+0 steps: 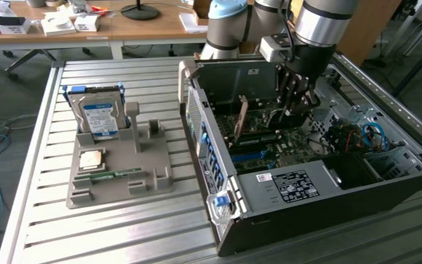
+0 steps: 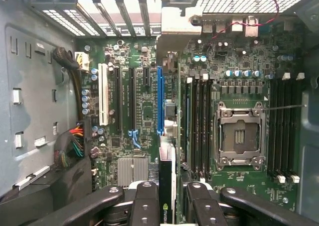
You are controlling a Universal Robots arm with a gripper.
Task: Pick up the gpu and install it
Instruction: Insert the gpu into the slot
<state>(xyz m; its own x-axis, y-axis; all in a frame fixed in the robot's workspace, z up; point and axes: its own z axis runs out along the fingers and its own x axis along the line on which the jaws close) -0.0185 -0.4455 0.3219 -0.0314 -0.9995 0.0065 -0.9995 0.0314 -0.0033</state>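
Closest to the lens in your wrist view are the gripper's (image 2: 171, 190) two black fingers (image 2: 144, 203), clamped on the graphics card (image 2: 166, 178). You see the card edge-on, as a thin dark board with a green logo on it, pinched between the pads. It stands upright over the motherboard (image 2: 144, 86), in line with the long blue slot (image 2: 160, 99) and just beside it. Whether its lower edge touches that slot cannot be told.

A white slot (image 2: 103, 101) and several black ones run parallel to the blue slot on one side. On the other side sit rows of black memory slots (image 2: 197, 126) and then the open metal processor socket (image 2: 238, 136). A small ribbed heat sink (image 2: 132, 170) lies near the fingers, and a bundle of coloured wires (image 2: 75, 141) hangs against the case wall.

From the exterior view, your arm (image 1: 317, 27) reaches down into the open computer case (image 1: 292, 187), which lies on its side on the slatted metal table (image 1: 86, 236). There the gripper (image 1: 293, 110) is down among the boards, near the rear of the case.

Well apart, toward the exterior view's left, a grey tray (image 1: 156, 179) rests on the table. A silver hard drive (image 1: 99, 118) with a blue label stands upright in its back holder. A small square chip (image 1: 92, 159) lies flat in front of the drive. A green memory stick (image 1: 112, 175) lies nearer the tray's front edge. A wooden desk (image 1: 138, 30) with boxes stands behind the table.
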